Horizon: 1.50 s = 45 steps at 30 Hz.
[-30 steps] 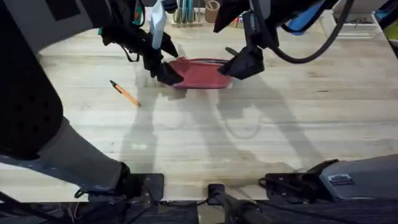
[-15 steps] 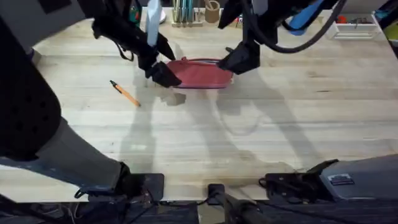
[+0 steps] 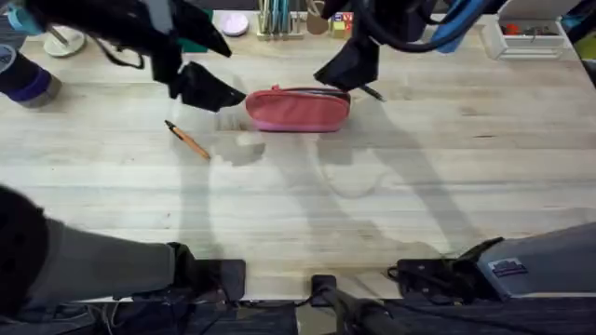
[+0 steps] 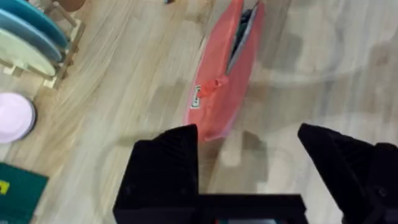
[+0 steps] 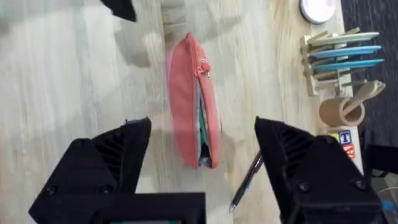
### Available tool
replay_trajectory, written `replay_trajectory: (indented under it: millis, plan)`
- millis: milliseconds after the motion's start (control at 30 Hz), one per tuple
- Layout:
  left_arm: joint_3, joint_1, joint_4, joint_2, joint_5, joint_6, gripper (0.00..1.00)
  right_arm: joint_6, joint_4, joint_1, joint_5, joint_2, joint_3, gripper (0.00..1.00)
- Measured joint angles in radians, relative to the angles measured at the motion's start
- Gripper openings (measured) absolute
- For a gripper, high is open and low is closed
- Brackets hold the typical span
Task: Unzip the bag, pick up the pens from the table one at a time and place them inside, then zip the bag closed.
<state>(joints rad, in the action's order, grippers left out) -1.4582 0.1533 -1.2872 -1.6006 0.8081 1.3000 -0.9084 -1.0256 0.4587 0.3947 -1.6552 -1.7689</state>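
The salmon-pink bag [image 3: 298,110] lies flat on the table [image 3: 372,205], behind its middle. Its zipper is open along the end toward the right arm, showing a dark gap [image 4: 241,38] and teal lining [image 5: 200,127]. The orange pen [image 3: 187,140] lies to the bag's front left. The black pen [image 3: 371,92] lies just behind the bag's right end, and also shows in the right wrist view [image 5: 247,180]. My left gripper [image 3: 209,90] hovers open beside the bag's left end, holding nothing. My right gripper [image 3: 340,70] hangs open above the bag's right end, holding nothing.
A wooden rack with coloured plates [image 3: 277,19] stands at the back edge, with a brown cup holding a wooden utensil and a pink round lid [image 3: 233,23] beside it. A dark cup [image 3: 23,79] is at the far left, a white tray [image 3: 526,37] at the back right.
Both grippers were at the bag's ends and have drawn away from it. The left moved left, the right moved back and up. The bag now lies free.
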Motion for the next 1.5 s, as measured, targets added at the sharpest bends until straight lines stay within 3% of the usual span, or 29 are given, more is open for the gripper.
replay_trajectory:
  millis: [167, 367, 533, 600, 767, 800, 1067, 1267, 1500]
  plan:
    - [0.000, 0.046, -0.052, 0.086, 0.008, 0.010, 0.996, 0.014, -0.003, 0.041, -0.040, -0.029, -0.041, 0.990]
    - [0.000, 0.069, -0.053, 0.187, 0.006, 0.015, 0.995, 0.031, -0.004, 0.058, -0.056, -0.064, -0.070, 0.990]
    - [0.000, 0.069, -0.057, 0.198, 0.002, 0.019, 0.995, 0.041, -0.014, 0.057, -0.061, -0.068, -0.070, 0.868]
    - [0.000, 0.069, -0.056, 0.197, 0.000, 0.021, 0.995, 0.047, -0.030, 0.057, -0.062, -0.068, -0.070, 0.710]
    - [0.000, 0.069, -0.056, 0.196, 0.000, 0.021, 0.995, 0.070, -0.038, 0.057, -0.073, -0.068, -0.070, 0.099]
    - [0.000, 0.069, -0.056, 0.196, 0.000, 0.021, 0.995, 0.075, -0.038, 0.057, -0.076, -0.068, -0.070, 0.046]
    - [0.000, 0.069, -0.056, 0.196, 0.000, 0.021, 0.994, 0.092, -0.065, 0.057, -0.089, -0.081, -0.086, 0.027]
    - [0.000, 0.069, -0.056, 0.196, -0.001, 0.022, 0.995, 0.106, -0.161, 0.057, -0.133, -0.191, -0.185, 0.028]
    - [0.000, 0.069, -0.056, 0.196, -0.001, 0.022, 0.994, 0.096, -0.178, 0.058, -0.179, -0.284, -0.198, 0.028]
